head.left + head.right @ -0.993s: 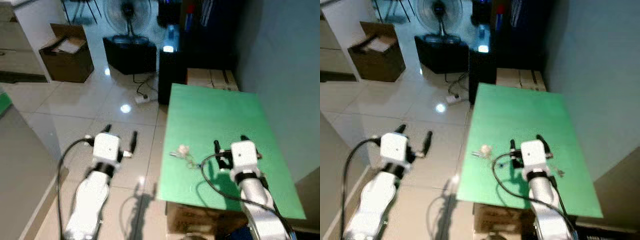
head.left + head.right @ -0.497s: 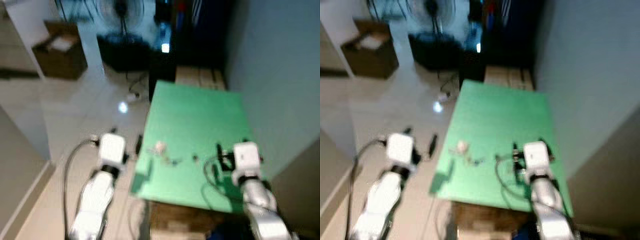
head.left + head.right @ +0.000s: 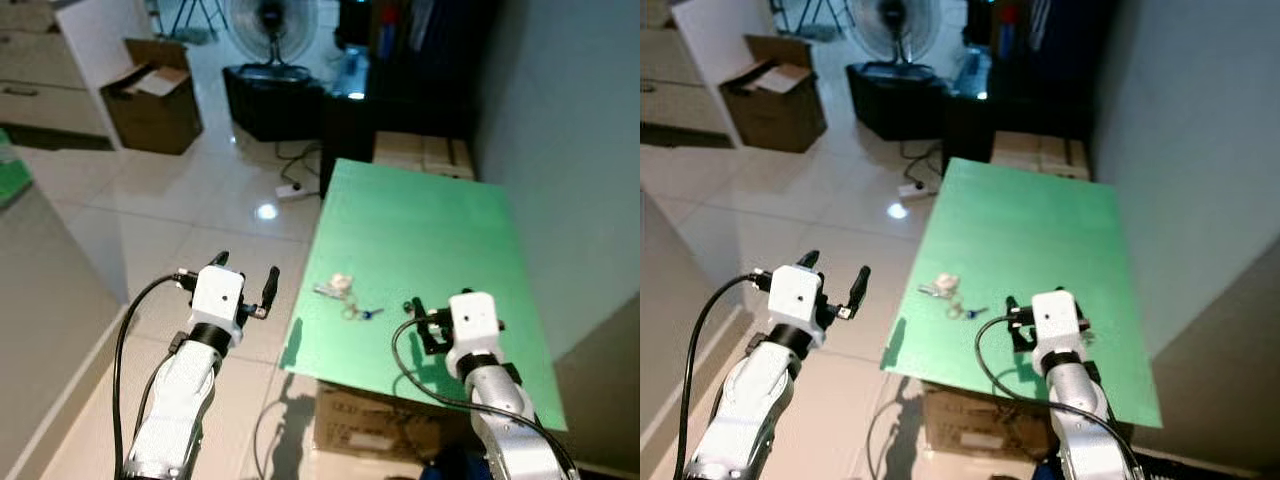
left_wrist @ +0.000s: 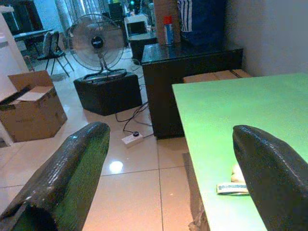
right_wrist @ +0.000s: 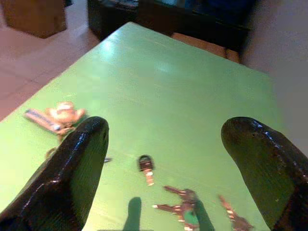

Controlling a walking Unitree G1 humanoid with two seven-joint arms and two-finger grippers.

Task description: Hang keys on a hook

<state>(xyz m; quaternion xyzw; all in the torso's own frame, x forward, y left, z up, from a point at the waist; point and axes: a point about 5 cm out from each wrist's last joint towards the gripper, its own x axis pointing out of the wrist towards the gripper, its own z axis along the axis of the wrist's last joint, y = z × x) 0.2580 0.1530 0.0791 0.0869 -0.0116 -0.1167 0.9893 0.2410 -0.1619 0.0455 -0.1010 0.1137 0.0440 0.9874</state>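
A green counter (image 3: 430,230) stands against the grey wall, its near end over a cardboard box. A bunch of keys with a pale fob (image 3: 338,286) and a small blue tag lies near its left edge. In the right wrist view, a single dark-headed key (image 5: 146,167) and more loose keys (image 5: 180,202) lie on the green top.
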